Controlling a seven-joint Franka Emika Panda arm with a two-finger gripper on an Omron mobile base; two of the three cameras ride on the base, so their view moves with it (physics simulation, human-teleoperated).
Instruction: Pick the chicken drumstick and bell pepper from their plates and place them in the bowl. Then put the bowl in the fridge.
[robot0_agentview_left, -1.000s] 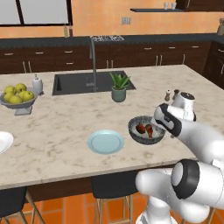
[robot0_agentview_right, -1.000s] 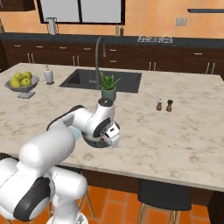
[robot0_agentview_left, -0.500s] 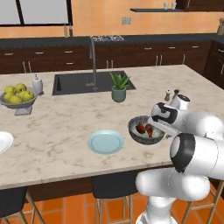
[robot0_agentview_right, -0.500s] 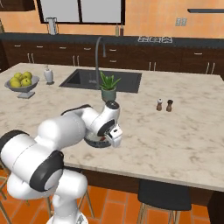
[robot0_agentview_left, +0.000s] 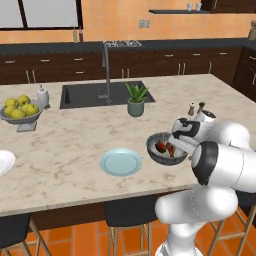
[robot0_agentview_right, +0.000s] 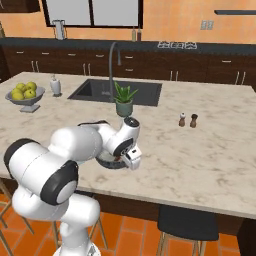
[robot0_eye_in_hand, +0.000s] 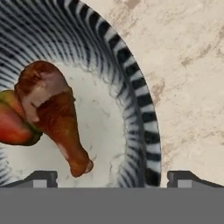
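Note:
The dark grey bowl (robot0_agentview_left: 156, 155) stands on the island counter near its front edge, right of the pale blue plate (robot0_agentview_left: 120, 162). Its striped inner wall (robot0_eye_in_hand: 131, 65) curves through the hand view. Inside lie the chicken drumstick (robot0_eye_in_hand: 57, 118), bone end toward the hand, and the bell pepper (robot0_eye_in_hand: 11, 127) touching it on the left. My gripper (robot0_eye_in_hand: 116, 178) hovers open just over the bowl's right side, and the rim passes between its two fingertips. From the base the hand (robot0_agentview_left: 186, 134) (robot0_agentview_right: 131, 159) covers part of the bowl (robot0_agentview_right: 107, 162). A white plate (robot0_agentview_left: 2, 162) lies at the far left edge.
A potted plant (robot0_agentview_left: 135, 100) stands behind the bowl by the sink (robot0_agentview_left: 85, 95). Salt and pepper shakers (robot0_agentview_left: 196, 108) are close behind my hand. A pedestal bowl of yellow-green fruit (robot0_agentview_left: 20, 112) sits far left. Stools stand under the counter's front edge.
The arm's elbow has folded forward and the hand has sunk slightly toward the bowl's right rim. Bowl, drumstick and pepper have stayed in place.

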